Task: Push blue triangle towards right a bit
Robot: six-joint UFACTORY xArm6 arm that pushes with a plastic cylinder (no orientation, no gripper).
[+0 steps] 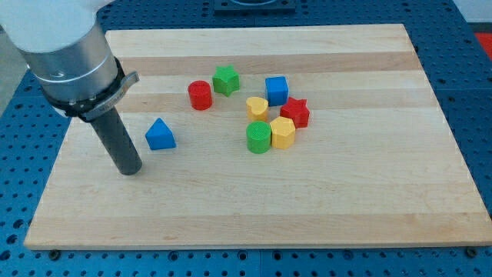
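Note:
The blue triangle point(160, 135) lies on the wooden board point(254, 208), left of the middle. My tip point(129, 171) rests on the board a short way to the left of the blue triangle and slightly below it, with a small gap between them. The thick dark rod rises from the tip to the arm's grey and white body at the view's top left.
To the right of the triangle is a group: red cylinder point(200, 95), green star point(226, 79), blue cube point(277, 90), yellow heart point(257, 107), red star point(296, 112), green cylinder point(259, 138), yellow hexagon point(283, 133). Blue perforated table point(473, 31) surrounds the board.

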